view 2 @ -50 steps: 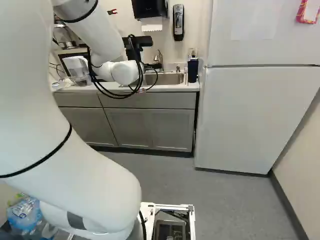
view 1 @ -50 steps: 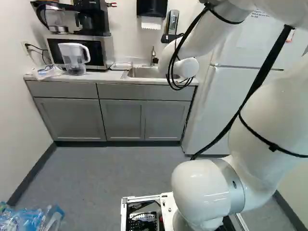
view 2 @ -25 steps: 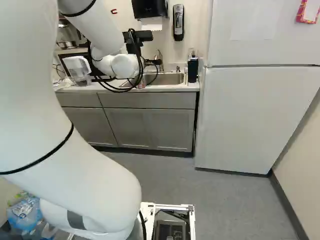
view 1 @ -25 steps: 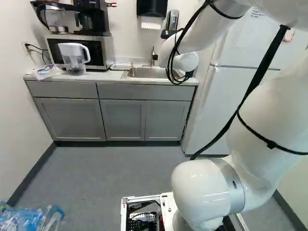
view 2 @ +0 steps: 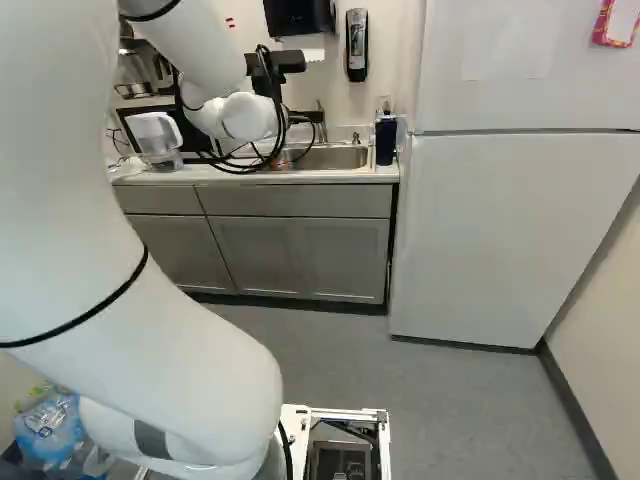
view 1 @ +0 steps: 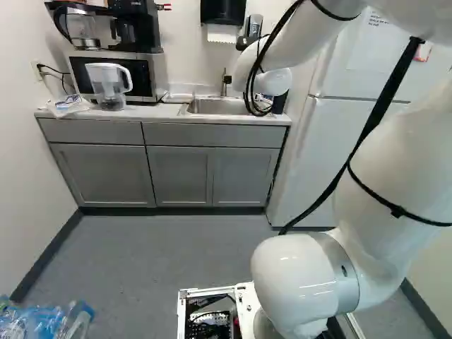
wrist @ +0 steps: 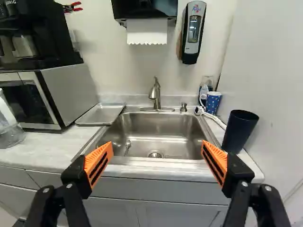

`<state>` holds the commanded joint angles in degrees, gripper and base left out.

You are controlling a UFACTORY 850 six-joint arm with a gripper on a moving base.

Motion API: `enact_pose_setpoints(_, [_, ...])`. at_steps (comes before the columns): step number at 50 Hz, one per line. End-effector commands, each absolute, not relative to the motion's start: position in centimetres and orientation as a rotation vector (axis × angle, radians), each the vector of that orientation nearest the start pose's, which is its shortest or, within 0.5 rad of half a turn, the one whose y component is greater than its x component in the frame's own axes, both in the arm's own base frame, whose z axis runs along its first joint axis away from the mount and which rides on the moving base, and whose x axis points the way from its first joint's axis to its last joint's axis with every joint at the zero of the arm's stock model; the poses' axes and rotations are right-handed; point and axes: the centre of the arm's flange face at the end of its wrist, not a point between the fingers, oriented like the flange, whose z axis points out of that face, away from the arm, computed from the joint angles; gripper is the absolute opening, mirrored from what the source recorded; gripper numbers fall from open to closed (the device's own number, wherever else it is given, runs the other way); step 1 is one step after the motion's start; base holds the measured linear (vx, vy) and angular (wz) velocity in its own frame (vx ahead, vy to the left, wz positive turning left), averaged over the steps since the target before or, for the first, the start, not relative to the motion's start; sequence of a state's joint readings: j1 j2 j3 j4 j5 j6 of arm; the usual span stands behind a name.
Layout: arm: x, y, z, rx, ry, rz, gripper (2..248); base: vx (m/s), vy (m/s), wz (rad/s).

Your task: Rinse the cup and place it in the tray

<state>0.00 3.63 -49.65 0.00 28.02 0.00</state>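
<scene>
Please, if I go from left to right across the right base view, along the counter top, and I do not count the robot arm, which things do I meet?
Water pitcher → sink → dark cup → white refrigerator, which stands just past the counter's end.

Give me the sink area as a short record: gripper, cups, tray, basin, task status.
Gripper: open, holding nothing
Dark cup: upright on the counter, beside the sink
Patterned cup: farther back than the dark cup, near the wall
Tray: between microwave and sink, nothing on it
Sink basin: no cup inside
Task status: no cup in the tray; which one is meant, cannot tell
</scene>
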Motion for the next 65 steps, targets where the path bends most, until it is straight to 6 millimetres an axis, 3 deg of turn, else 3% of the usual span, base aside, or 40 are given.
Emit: enact_pose_setpoints(65, [50.0, 0.0, 66.3, -2.401, 0.000, -2.026, 247, 0.000, 0.000, 0.000])
